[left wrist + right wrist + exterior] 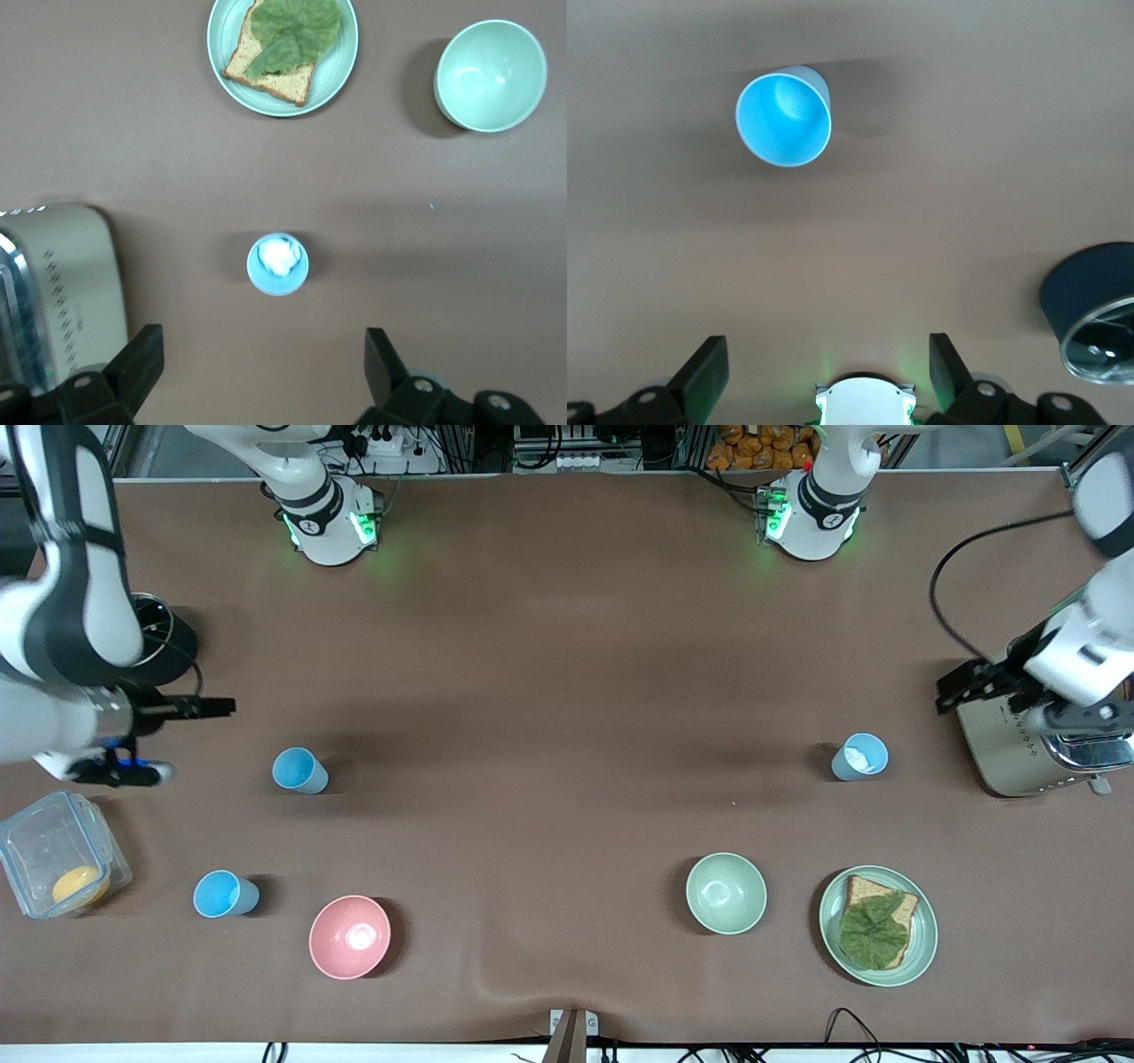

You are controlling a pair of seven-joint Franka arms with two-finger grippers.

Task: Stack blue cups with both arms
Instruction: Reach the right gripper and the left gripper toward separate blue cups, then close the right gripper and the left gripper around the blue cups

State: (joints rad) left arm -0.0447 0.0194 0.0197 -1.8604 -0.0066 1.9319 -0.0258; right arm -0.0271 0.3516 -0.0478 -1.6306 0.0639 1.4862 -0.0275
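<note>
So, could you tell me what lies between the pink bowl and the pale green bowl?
Nothing: between the pink bowl and the pale green bowl the front view shows only bare brown table.

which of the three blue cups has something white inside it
The paler blue cup beside the toaster, toward the left arm's end of the table. The two bright blue cups look empty.

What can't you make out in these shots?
White lump in the paler blue cup: too small, left wrist view.
Toaster: left arm covers part, front view.
Dark container: cut off by right wrist view's edge.
Open left pincer and open right pincer hover over the table.
</note>
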